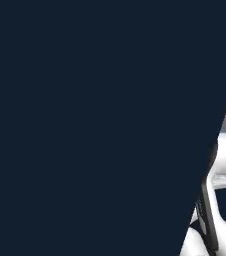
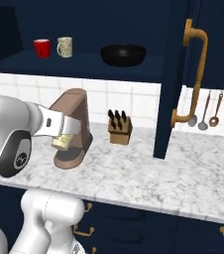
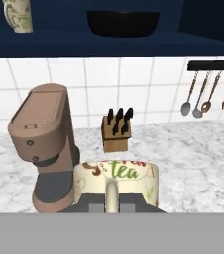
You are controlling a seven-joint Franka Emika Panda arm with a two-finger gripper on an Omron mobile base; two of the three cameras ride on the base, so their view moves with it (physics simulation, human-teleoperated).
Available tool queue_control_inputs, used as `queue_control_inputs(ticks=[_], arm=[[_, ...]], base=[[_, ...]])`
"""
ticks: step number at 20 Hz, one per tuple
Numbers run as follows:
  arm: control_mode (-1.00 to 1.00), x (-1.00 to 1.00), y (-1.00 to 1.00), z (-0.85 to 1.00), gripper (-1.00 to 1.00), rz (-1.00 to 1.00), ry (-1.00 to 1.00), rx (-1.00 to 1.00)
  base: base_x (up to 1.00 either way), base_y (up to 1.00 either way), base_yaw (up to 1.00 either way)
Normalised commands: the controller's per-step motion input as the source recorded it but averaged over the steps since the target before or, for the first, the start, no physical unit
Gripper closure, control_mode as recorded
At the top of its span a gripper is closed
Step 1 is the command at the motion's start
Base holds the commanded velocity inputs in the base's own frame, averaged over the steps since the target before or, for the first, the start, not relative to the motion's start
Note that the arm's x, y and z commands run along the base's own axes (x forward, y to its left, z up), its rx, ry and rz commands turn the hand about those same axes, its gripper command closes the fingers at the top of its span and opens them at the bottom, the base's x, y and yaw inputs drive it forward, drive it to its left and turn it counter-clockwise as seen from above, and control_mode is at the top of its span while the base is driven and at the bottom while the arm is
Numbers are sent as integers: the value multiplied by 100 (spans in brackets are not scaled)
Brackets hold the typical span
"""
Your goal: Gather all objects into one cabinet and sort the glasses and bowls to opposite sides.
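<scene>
We see the gripper (image 2: 67,133) closed on a cream mug (image 3: 116,181) printed with "tea", held above the marble counter (image 2: 148,173) just in front of the brown coffee machine (image 2: 73,129), with its handle facing the hand camera. In the right base view, the navy cabinet shelf (image 2: 84,64) lies at twelve o'clock from the held mug, carrying a red mug (image 2: 42,48), a second cream mug (image 2: 64,46) beside it, and a black bowl (image 2: 123,54) toward two o'clock. A knife block (image 2: 120,127) stands at three o'clock of the coffee machine.
</scene>
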Motion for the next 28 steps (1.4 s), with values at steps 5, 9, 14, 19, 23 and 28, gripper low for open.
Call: queue_control_inputs(ticks=[5, 9, 14, 19, 23, 28], arm=[[100, 0, 0, 0, 100, 0, 0, 0], [100, 0, 0, 0, 100, 0, 0, 0], [100, 0, 0, 0, 100, 0, 0, 0], [-100, 0, 0, 12, 100, 5, 0, 0], [-100, 0, 15, 64, 100, 30, 0, 0], [-100, 0, 51, 76, 100, 21, -1, 0]], base=[[30, 2, -7], [15, 0, -18], [3, 0, -9], [0, 0, 0], [0, 0, 0], [0, 0, 0]])
